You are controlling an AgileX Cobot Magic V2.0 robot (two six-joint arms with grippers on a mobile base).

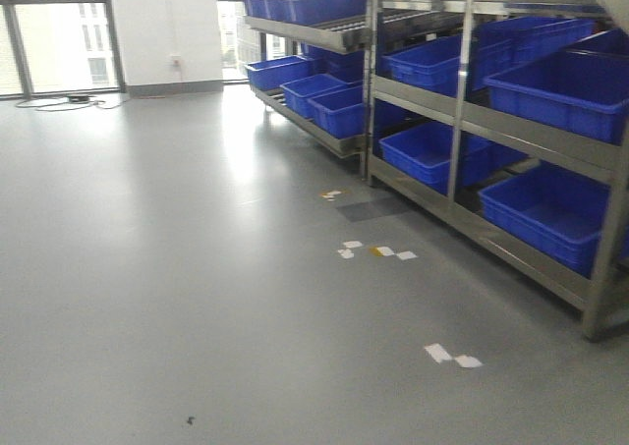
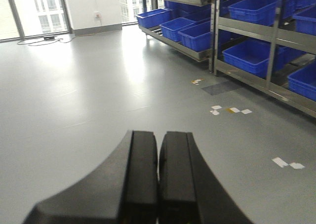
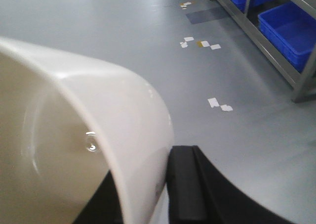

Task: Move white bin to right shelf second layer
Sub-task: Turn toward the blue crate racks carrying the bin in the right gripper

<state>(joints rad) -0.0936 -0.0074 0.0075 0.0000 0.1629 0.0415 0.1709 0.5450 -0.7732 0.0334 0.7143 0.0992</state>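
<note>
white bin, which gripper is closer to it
Right. The right gripper is clamped on the wall of the white bin; the left gripper is shut on nothing, with no white bin in its view.

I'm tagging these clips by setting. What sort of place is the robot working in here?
Probably a warehouse or logistics storeroom: steel racks hold rows of blue crates, the bare grey floor carries tape marks, and tall windows line the far wall.
</note>
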